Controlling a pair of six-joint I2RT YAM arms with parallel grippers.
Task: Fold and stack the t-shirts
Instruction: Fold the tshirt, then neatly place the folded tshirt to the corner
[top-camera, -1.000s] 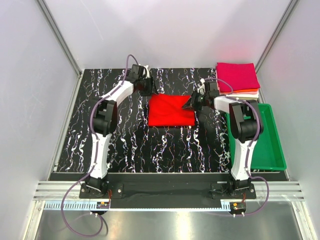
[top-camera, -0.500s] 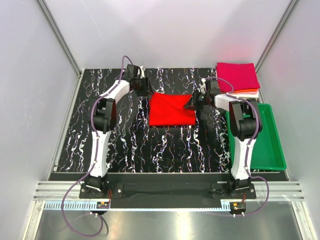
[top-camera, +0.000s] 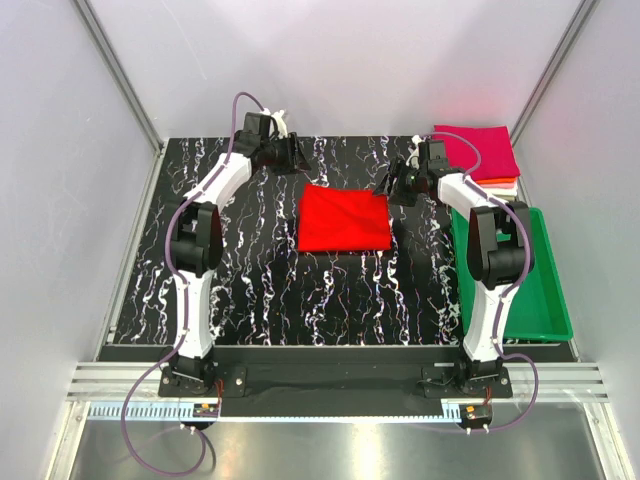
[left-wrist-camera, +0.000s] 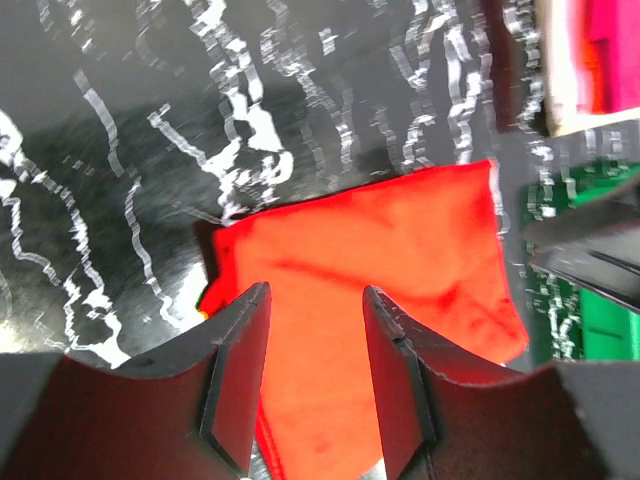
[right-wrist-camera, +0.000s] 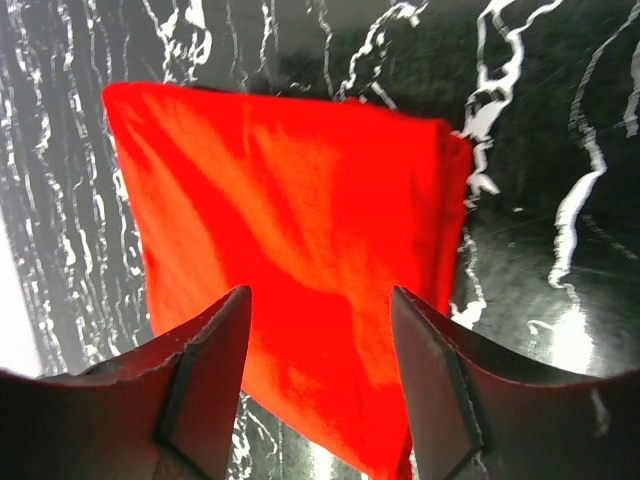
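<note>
A folded red t-shirt (top-camera: 343, 221) is lying mid table (top-camera: 250, 270), probably soft and floppy, best pinched at its far corners, where the left gripper (top-camera: 297, 155) and right gripper (top-camera: 390, 185) are hovering, jaws apart, empty.

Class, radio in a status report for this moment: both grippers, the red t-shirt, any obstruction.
Left gripper open, right gripper open, both empty. Red t-shirt folded, flat on table. Nothing on it; folded stack far right.
</note>
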